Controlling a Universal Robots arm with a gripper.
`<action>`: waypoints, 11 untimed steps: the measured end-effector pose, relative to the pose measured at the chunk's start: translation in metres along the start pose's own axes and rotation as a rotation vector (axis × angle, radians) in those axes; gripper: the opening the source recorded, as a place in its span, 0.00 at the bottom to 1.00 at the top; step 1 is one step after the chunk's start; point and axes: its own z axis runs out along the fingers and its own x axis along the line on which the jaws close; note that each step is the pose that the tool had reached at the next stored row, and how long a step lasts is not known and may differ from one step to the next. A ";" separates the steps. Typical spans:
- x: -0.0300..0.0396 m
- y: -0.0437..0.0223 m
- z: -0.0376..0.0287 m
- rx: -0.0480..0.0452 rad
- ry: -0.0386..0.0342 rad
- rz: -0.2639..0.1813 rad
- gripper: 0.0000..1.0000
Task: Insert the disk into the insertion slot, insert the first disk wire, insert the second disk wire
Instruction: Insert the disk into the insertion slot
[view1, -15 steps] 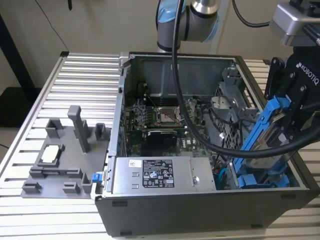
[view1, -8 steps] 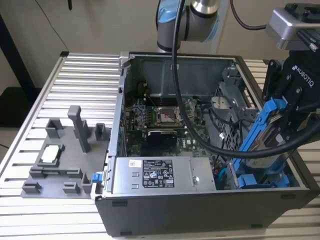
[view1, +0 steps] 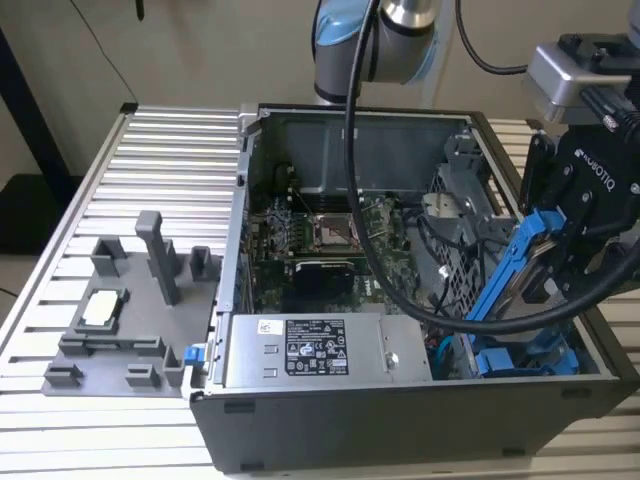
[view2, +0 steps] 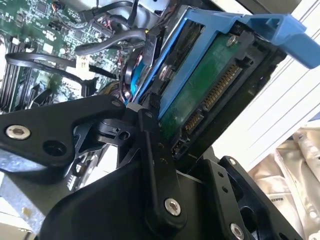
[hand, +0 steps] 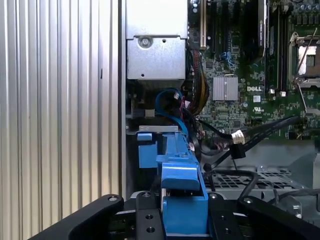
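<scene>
At about three o'clock in the exterior view, over the open computer case (view1: 400, 425), the gripper (view1: 562, 245) is closed on the disk (view1: 512, 268). The disk hangs tilted, with its lower end toward seven o'clock, just above the insertion slot (view1: 530, 360) and not yet seated in it. The power-supply box (view1: 310, 350) lies at six o'clock and the motherboard (view1: 320, 235) near the centre. The case stands on a ribbed tabletop (view1: 120, 150).

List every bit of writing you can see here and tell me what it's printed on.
End effector body: white maker's lettering, a brand mark, not quoted.
Power supply box label: print too small to read.
Motherboard: white maker's logo, not quoted; other marks too small to read.
The disk in the end effector: nothing I can read.
</scene>
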 end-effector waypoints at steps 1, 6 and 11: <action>0.0000 -0.0002 0.0020 0.0000 -0.0002 0.000 0.33; -0.0002 -0.0007 0.0109 0.0000 0.0001 -0.001 0.33; -0.0004 -0.0011 0.0200 -0.0001 0.0008 -0.001 0.33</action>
